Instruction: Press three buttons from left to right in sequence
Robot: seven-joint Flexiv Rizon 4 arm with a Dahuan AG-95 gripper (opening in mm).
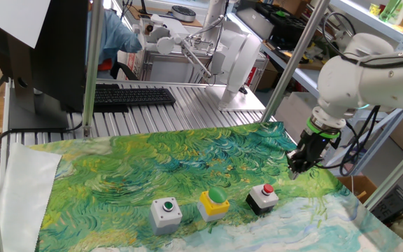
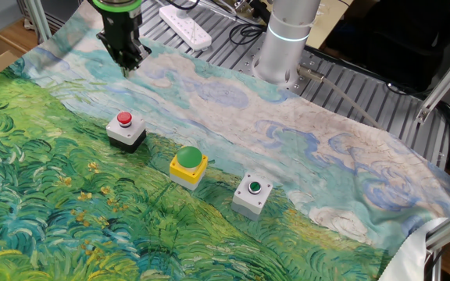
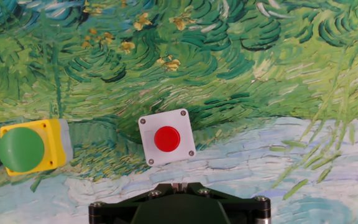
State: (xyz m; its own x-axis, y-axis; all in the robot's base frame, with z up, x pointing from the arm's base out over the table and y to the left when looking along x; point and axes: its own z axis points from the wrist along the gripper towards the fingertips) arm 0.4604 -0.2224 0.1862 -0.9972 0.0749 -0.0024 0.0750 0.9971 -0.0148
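Note:
Three button boxes stand in a row on the painted cloth. In one fixed view the grey box with a small green button (image 1: 166,212) is leftmost, the yellow box with a green dome (image 1: 214,201) is in the middle, and the black box with a red button (image 1: 263,197) is on the right. My gripper (image 1: 294,170) hangs above the cloth, right of and behind the black box, touching nothing. The other fixed view shows the black box (image 2: 126,127), yellow box (image 2: 188,164), grey box (image 2: 252,193) and the gripper (image 2: 129,64). In the hand view the fingertips (image 3: 179,185) meet, and the red button (image 3: 166,138) lies just ahead.
A keyboard (image 1: 131,96) and a monitor stand behind the cloth on the slatted metal table. Frame posts (image 1: 89,66) rise at the table's sides. A power strip (image 2: 186,23) lies near the arm's base (image 2: 283,47). The cloth's edge (image 1: 348,192) runs close to the gripper's right.

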